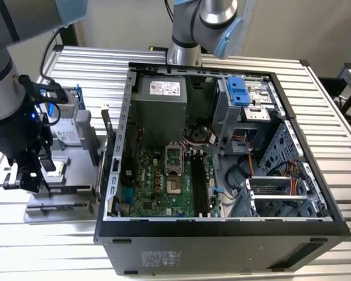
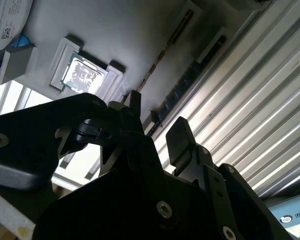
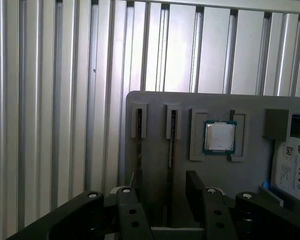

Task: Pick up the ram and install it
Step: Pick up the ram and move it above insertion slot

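Both wrist views, apparently near, share the tray.

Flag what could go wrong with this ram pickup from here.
1. The open black pincer hangs over the grey slotted tray. One finger looks in line with the long dark ram strip farther from the square silver chip; descending could strike it.
2. The ram strip nearer the chip stands thin on edge between the fingers; an off-centre grasp might tilt or jam it.
3. Sideways drift could knock the chip.
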Tool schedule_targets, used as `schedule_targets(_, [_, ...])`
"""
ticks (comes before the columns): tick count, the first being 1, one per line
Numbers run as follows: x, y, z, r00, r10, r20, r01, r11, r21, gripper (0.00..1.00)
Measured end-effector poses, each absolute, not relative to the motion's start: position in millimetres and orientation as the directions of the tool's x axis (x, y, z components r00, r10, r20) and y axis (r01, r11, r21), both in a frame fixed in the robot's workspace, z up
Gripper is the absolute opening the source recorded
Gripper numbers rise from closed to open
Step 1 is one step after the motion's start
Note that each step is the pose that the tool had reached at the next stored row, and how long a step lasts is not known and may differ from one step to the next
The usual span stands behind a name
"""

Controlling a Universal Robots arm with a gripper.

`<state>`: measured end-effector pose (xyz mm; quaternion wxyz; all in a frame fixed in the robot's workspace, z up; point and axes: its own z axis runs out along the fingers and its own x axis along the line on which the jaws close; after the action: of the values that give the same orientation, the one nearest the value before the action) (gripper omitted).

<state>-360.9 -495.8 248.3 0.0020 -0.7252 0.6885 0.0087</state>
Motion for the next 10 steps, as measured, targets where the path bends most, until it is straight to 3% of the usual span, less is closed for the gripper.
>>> schedule_targets(10, [-361.0,-500.1,237.9,0.052,-0.999,-0.015,-0.999,-0.052,0.009,1.00])
